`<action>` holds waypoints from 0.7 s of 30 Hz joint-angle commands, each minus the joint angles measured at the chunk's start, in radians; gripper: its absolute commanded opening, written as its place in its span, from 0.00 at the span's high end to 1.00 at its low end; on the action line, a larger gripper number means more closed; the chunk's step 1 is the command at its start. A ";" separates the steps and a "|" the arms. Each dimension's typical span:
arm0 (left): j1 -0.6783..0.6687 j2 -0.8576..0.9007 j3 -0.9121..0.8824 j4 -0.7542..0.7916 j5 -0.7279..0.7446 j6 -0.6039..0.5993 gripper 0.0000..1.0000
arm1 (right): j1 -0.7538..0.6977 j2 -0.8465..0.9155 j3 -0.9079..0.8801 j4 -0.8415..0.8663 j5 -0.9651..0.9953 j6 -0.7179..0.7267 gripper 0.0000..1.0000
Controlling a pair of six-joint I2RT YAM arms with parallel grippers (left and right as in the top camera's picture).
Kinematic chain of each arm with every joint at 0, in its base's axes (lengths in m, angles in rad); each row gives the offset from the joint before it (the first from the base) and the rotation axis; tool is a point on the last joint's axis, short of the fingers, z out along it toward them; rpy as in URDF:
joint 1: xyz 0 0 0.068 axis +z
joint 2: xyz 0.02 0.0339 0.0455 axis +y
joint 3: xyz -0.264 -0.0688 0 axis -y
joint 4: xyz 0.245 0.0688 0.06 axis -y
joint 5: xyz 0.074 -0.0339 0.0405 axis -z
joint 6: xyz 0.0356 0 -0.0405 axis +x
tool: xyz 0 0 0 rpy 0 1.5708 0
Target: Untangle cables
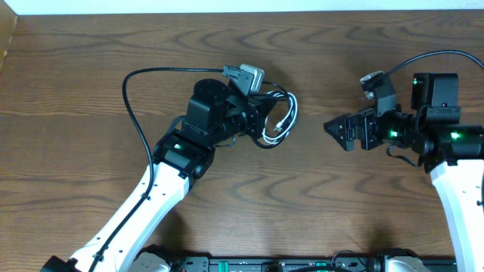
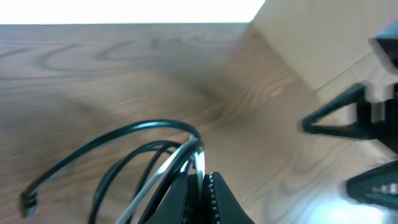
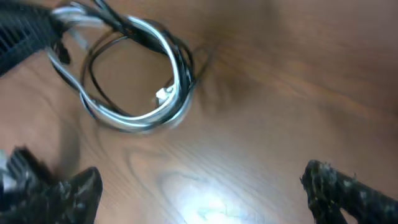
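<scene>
Pinning the coiled black and white cables (image 1: 278,113) near the worktop's (image 1: 60,166) middle, the left tool (image 1: 255,122) is clenched on them, while the right tool (image 1: 338,133), released and empty, should next seize the white plug end (image 1: 280,126) to start separation.

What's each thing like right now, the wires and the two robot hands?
Thin black cord, coiled in one loop with the white one.
Thin white cord, tangled in that loop.
Left gripper, shut on both cords.
Right gripper, open, holding nothing.
</scene>
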 commanded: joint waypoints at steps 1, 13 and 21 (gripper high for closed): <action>0.002 -0.020 0.004 0.073 0.127 -0.103 0.92 | 0.004 0.002 -0.089 0.082 -0.132 -0.019 0.01; -0.016 -0.020 0.004 0.117 0.188 -0.256 0.92 | 0.061 0.002 -0.352 0.528 -0.284 0.082 0.01; -0.062 -0.020 0.004 0.147 0.229 -0.275 0.92 | 0.208 0.002 -0.354 0.622 0.043 0.176 0.42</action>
